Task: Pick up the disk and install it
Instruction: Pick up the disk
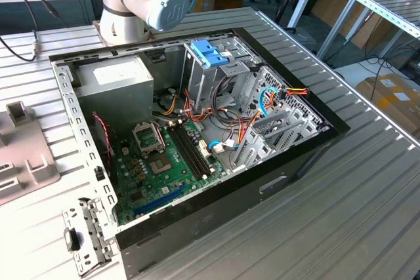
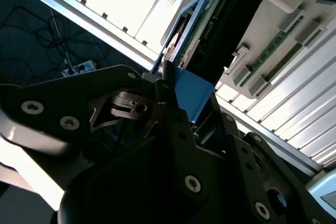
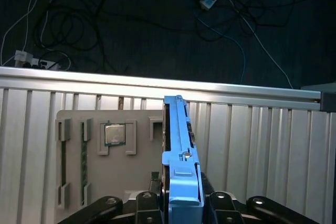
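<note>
1. Looking through both wrist views, I see the claw (image 3: 182, 207) pinching the disk (image 3: 181, 156) from either side near its blue tab end. The drive stands on edge between the fingers.
2. The disk hangs over the grey parts tray (image 3: 137, 166) on the slatted table (image 3: 262, 150). I cannot tell whether its far end is clear of the tray or touching it.
3. My first worry is slip. The grip sits at one end, on smooth plastic rails, so the drive's long body could lever down and twist in the jaws.
4. My second worry is a snag. If the far end rides low, it could catch the tray's raised holders or knock the processor chip (image 3: 114, 134) resting there.
5. In the exterior view the open computer case (image 1: 216, 214) looks crowded inside. Loose cables (image 1: 244, 122) lie around the drive cage (image 1: 216, 80). I judge a tilted disk could hook them or jam against the cage's metal edges.
</note>
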Robot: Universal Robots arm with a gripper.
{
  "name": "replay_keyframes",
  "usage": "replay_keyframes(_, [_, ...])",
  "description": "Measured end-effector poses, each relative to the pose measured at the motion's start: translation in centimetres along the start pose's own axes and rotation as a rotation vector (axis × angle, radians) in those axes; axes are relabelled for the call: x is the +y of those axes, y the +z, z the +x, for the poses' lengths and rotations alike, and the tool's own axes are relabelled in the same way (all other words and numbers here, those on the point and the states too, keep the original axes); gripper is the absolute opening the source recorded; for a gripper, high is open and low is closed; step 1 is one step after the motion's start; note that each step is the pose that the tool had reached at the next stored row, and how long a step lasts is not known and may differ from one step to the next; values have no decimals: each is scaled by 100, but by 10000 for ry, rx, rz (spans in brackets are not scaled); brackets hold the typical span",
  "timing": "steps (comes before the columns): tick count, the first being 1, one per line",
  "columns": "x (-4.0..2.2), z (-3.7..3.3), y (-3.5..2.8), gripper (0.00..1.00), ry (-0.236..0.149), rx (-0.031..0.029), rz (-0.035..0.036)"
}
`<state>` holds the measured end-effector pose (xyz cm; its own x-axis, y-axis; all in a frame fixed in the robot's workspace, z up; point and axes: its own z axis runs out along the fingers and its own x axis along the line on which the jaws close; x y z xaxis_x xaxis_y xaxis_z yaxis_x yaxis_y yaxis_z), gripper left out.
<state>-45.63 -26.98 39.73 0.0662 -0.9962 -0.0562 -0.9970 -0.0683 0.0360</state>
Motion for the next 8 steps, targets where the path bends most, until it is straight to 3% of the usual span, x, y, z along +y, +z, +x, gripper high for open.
replay_keyframes(2, [3,0,-55,37,-1,-8,2])
replay_keyframes(8, [7,47,-95,37,-1,-14,1])
